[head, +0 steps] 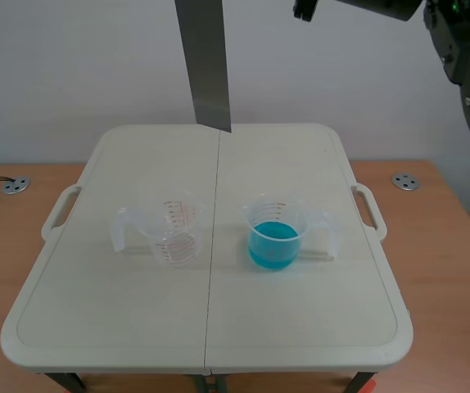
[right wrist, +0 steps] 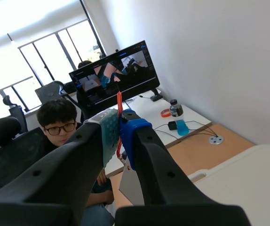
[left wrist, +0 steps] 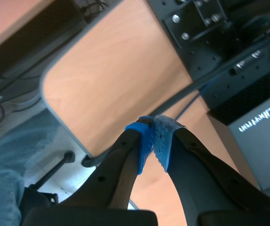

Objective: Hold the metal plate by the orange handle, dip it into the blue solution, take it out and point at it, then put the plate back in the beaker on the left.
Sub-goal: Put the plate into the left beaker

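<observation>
A long grey metal plate [head: 205, 65] hangs from above the scene view, its lower end over the far edge of the white table [head: 120, 327]. In the right wrist view my right gripper [right wrist: 119, 126] is shut on the plate's thin orange handle [right wrist: 119, 106], and the grey plate [right wrist: 129, 184] shows beyond the fingers. The empty clear beaker [head: 175, 231] stands left of the table's middle. To its right stands the beaker of blue solution [head: 275, 237]. My left gripper [left wrist: 153, 137] is shut on nothing, off the table over a wooden surface.
The white folding table rests on a wooden desk [head: 452, 262] with round cable grommets [head: 404, 182]. The right arm [head: 464, 49] stands high at the right. A person [right wrist: 59, 125] sits by a monitor [right wrist: 111, 75] in the right wrist view.
</observation>
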Motion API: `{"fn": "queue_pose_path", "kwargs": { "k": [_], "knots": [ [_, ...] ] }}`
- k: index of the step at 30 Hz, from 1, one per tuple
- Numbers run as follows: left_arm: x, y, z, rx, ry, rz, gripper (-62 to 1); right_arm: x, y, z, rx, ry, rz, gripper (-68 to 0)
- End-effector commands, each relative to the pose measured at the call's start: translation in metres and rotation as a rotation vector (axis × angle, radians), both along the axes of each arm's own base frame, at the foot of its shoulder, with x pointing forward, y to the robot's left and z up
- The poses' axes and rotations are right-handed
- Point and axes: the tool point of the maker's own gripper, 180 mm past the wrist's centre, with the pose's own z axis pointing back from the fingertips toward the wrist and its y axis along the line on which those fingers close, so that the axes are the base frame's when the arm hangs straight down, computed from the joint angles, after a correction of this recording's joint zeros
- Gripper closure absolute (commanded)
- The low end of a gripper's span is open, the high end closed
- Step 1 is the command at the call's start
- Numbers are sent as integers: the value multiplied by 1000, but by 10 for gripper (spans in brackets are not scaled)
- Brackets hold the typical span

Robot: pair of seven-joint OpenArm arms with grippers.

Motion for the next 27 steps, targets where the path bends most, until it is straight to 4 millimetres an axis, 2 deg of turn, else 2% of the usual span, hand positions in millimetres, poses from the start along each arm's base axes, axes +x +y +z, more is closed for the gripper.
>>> {"fn": "queue_pose_path", "kwargs": {
  "k": [1, 13, 27],
  "knots": [
    [5, -4, 2, -14, -18, 1, -19, -4, 5, 20, 23, -58, 10, -15],
    [5, -4, 2, -13, -15, 4, -19, -8, 43, 24, 41, -63, 69, -15],
    [9, -4, 1, -10, -24, 2, -19, 11, 72, -8, 43, 72, 98, -13]
  ]
}}
